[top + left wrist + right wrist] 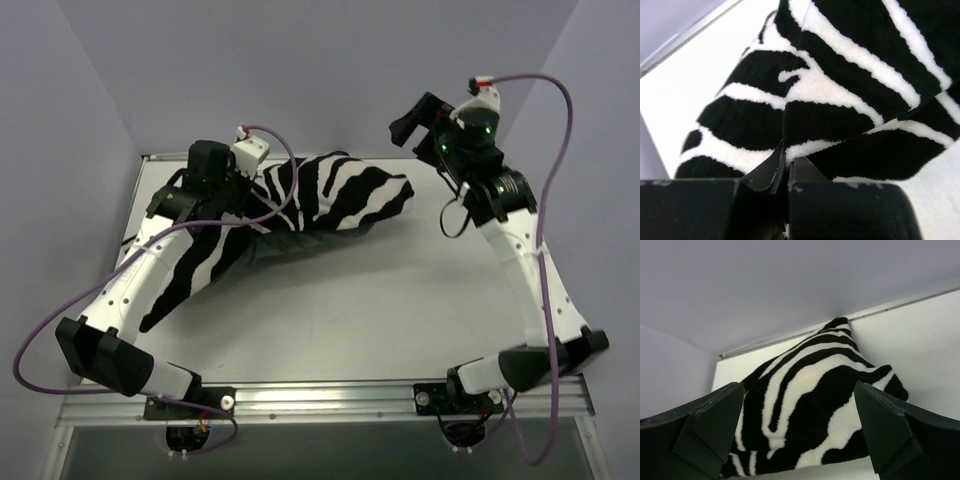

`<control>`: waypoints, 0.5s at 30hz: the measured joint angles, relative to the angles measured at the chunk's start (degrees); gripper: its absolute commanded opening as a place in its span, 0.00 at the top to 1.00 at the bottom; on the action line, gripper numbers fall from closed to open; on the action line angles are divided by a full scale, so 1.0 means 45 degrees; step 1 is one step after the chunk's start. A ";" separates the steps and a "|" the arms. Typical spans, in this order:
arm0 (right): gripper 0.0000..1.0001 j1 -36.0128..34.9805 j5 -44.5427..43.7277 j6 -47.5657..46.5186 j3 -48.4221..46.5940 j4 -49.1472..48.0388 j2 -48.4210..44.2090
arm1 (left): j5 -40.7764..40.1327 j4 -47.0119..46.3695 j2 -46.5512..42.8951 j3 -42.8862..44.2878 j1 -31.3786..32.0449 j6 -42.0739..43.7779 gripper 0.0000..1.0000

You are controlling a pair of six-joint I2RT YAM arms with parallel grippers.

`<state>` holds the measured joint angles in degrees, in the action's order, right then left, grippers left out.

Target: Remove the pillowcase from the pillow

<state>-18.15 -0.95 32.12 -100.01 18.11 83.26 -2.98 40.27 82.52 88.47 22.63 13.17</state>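
The zebra-striped pillowcase lies slanting across the table from near left to far right, and its far right end is plump. No plain white pillow shows, but a strip of the grey face does, along the near side of the middle. My left gripper sits on the middle of the pillowcase. In the left wrist view it is shut on a raised fold of the pillowcase. My right gripper is open and empty, raised beyond the plump end. In the right wrist view it faces the pillowcase from a distance.
The white table ends at a metal rail along the near edge and a thin rail along the back. Grey-purple walls close in on the left, back and right. Purple cables loop off both arms.
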 measured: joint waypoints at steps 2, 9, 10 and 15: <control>0.00 0.0243 0.0185 0.0850 0.1865 -0.0850 -0.1379 | 0.0345 0.0092 -0.0078 -0.0160 0.0121 -0.0087 0.98; 0.00 -0.1243 0.0238 0.4464 0.6785 -0.3196 -0.2433 | 0.1112 0.0306 -0.0083 -0.0418 0.0714 -0.0267 0.98; 0.00 -0.1744 -0.0058 0.5085 0.7339 -0.3152 -0.2395 | 0.1166 0.0306 -0.0087 -0.0418 0.0714 -0.0316 0.98; 0.00 -0.3177 -0.1180 0.7383 0.8888 -0.3565 -0.2555 | 0.1379 0.0287 -0.0083 -0.0418 0.0733 -0.0491 0.98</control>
<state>-32.45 -6.26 65.34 -60.01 2.07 71.77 3.22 41.56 82.15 86.59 25.93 10.96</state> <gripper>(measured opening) 0.994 0.047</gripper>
